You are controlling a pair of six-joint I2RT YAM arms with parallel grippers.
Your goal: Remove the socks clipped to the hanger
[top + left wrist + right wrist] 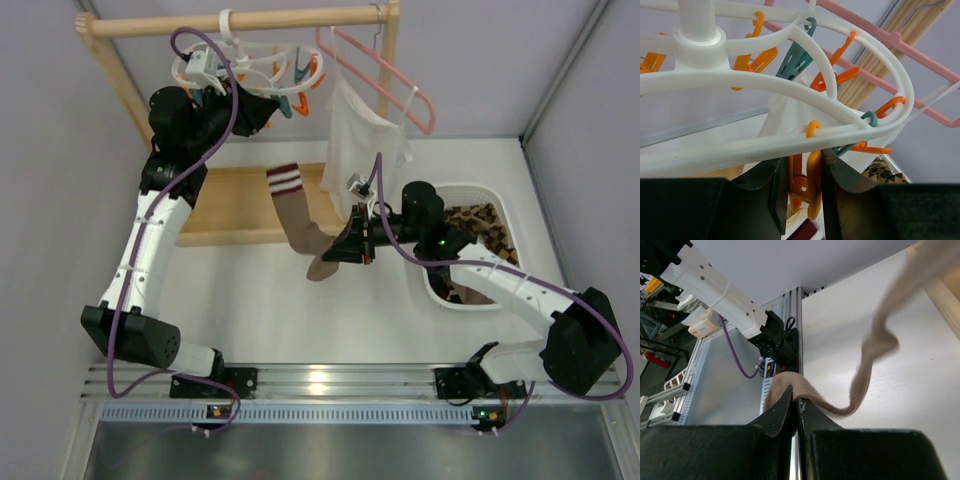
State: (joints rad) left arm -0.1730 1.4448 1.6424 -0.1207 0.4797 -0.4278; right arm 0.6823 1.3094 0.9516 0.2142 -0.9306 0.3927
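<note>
The white ring hanger hangs from the wooden rail, with orange and teal clothespins under it. My left gripper is up under its rim, and the fingers are closed on an orange clothespin. A plain brown sock with a maroon and white striped cuff slants below the hanger. I cannot tell whether a pin still holds the cuff. My right gripper is shut on the sock's toe end. In the right wrist view the sock trails blurred from the shut gripper.
A white cloth garment hangs on a pink wire hanger right of the ring hanger. A white basket at the right holds argyle socks. The rack's wooden base board lies under the hanger.
</note>
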